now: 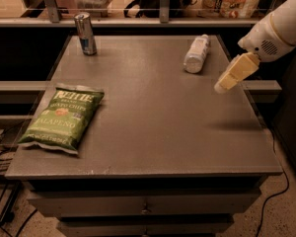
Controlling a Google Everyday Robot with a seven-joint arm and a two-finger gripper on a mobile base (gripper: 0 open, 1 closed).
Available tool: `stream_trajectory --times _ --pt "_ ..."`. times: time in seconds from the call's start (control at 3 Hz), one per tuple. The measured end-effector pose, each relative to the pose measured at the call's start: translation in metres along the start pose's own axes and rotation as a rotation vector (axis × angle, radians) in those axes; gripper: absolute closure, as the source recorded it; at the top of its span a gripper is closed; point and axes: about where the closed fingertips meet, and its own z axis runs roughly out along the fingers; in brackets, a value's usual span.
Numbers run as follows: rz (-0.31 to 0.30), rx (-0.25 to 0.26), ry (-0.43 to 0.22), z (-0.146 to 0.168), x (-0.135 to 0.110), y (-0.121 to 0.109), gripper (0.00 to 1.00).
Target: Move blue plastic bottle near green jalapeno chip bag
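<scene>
Currently blue plastic bottle (196, 54) is laid sideways near far-right corner; judged light, slick, roll-prone, best gripped mid-body. Over right edge, gripper (224, 85) is hung; opening cannot be told.

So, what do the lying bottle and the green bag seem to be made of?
Blue plastic bottle: likely smooth plastic, faintly shiny. Green jalapeno chip bag: probably thin film, crinkled and shiny. The hand hovers near the bottle, not touching.
</scene>
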Motion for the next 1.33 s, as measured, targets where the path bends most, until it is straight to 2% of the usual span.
stream_trajectory --times 0.33,0.67,1.0,1.33 --pt "0.025 -0.004 -0.008 0.004 0.0 0.0 0.0" --pt "0.107 -0.016 -0.086 0.023 -0.01 -0.004 0.0" --pt "0.223 0.003 -0.212 0.049 -0.034 -0.029 0.0" --pt "0.309 0.04 -0.28 0.071 -0.051 -0.055 0.0"
